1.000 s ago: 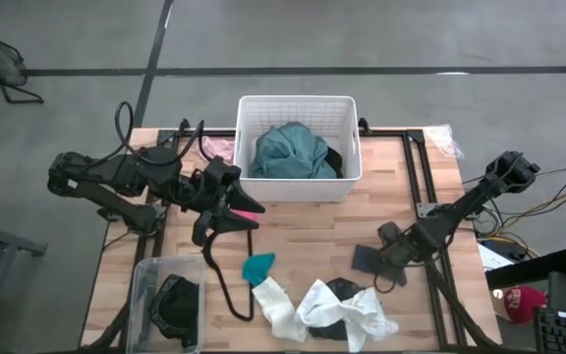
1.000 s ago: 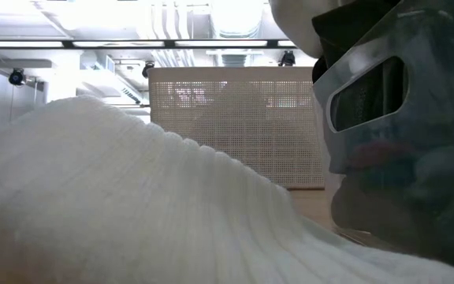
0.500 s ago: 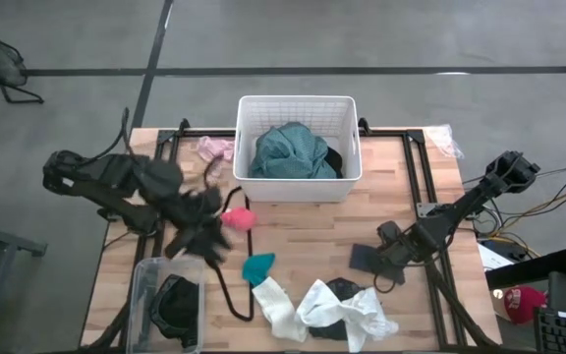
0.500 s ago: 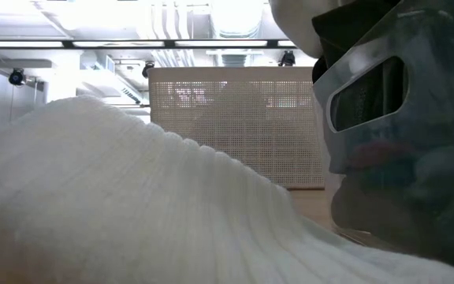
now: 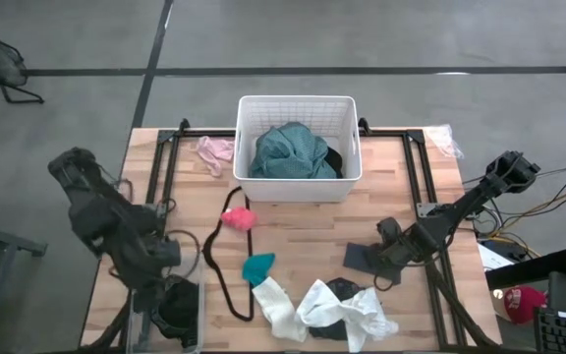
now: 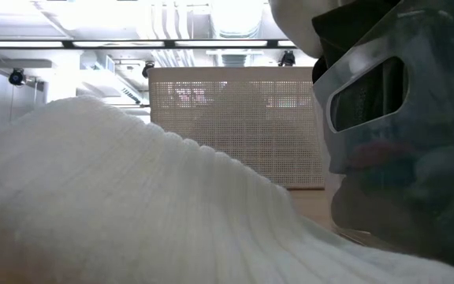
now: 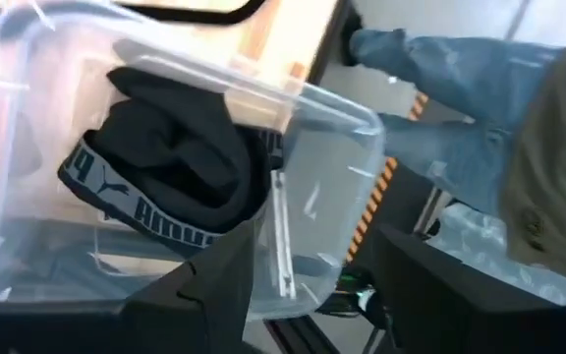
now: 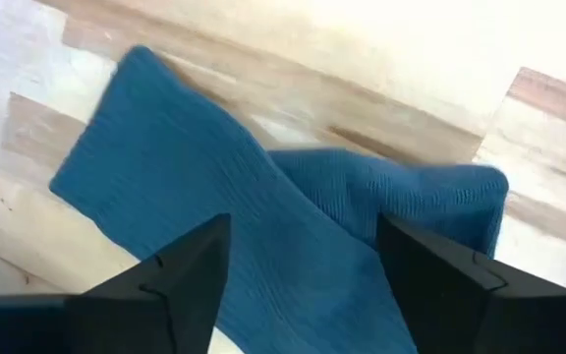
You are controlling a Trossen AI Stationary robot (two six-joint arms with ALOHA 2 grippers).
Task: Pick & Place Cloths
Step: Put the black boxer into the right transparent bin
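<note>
- Sorting cloths on the wooden tabletop (image 5: 312,221): the right gripper (image 5: 369,262) sits low over a dark folded cloth (image 5: 359,258); its wrist view shows the two fingers spread, straddling the ribbed fabric (image 8: 263,265) without pinching it.
- The left gripper (image 5: 155,285) hangs over a clear plastic bin (image 5: 141,295) at the near left corner; the fingers (image 7: 209,285) stand apart with nothing between them, above black underwear with a lettered waistband (image 7: 180,147) lying inside.
- Elsewhere: a large teal garment (image 5: 293,150) fills the white slotted basket (image 5: 298,105); a pink piece (image 5: 216,149) lies beside the basket, a bright pink bit (image 5: 238,218) and a teal bit (image 5: 258,265) near the black clothes hanger (image 5: 214,265); white socks (image 5: 322,310) lie along the near edge over a dark piece (image 5: 340,288).
- Judged step: the right gripper's grasp of the dark folded cloth.
- Advice: lower until both fingertips press into the fabric at the fold, where layers bunch, then close fully; a shallow pinch on one layer would likely slip or drag the cloth flat.
- Lift straight up before travelling, clear of the socks nearby.
</note>
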